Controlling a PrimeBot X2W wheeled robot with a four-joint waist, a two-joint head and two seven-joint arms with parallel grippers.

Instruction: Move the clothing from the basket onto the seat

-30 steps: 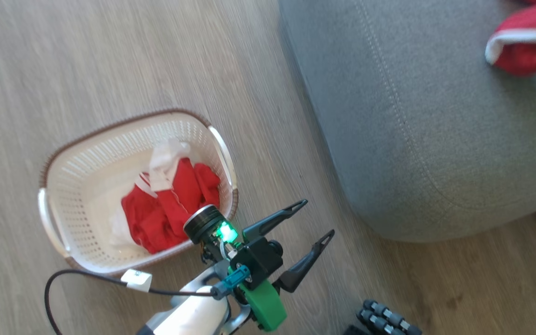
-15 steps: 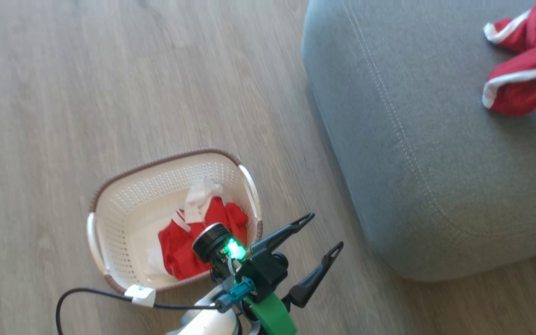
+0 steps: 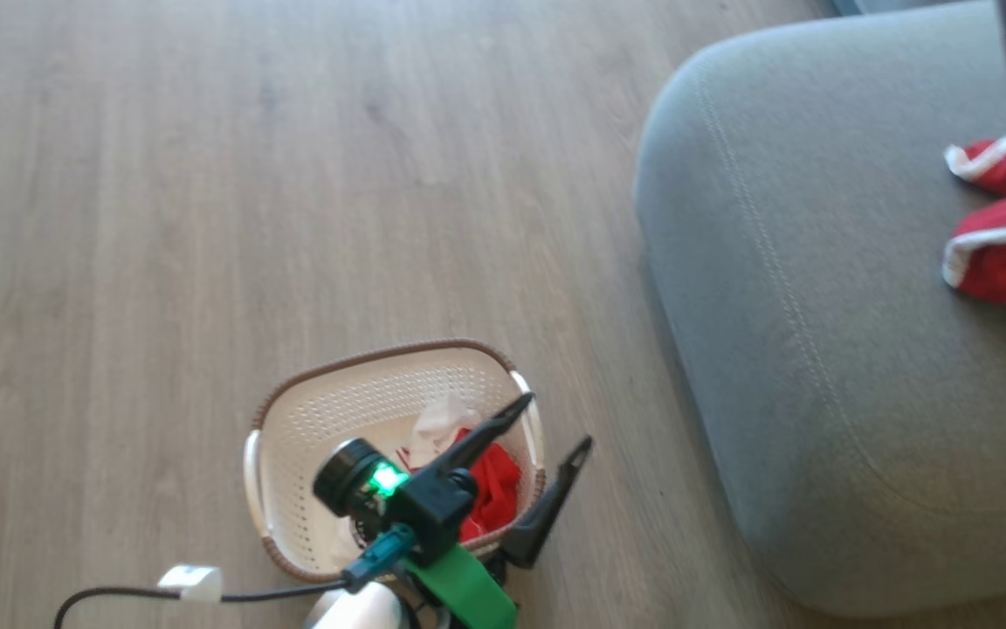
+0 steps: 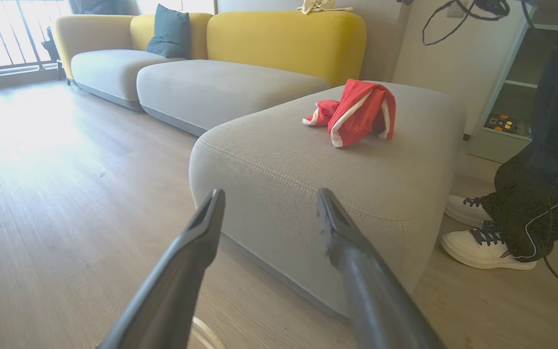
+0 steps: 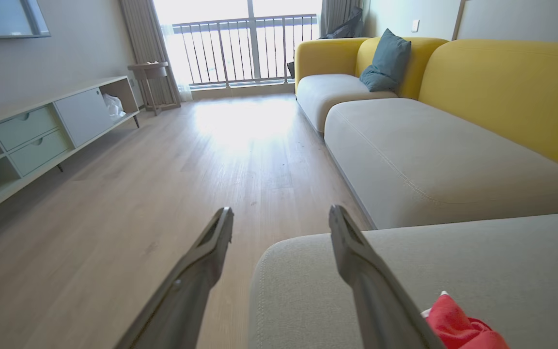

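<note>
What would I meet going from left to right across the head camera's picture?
A white cable tag → basket → bare wooden floor → seat → red clothing lying on it.

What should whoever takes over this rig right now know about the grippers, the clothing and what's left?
Left gripper: open, empty; in the head view it overlaps the basket's right edge.
Right gripper: open, empty, above the seat near its corner.
Done: a red bundle lies on the seat.
Left: the remaining clothing, red and white, lies in the basket; grasp it and carry it to the seat.
Caution: a person's shoes are beside the seat.
</note>
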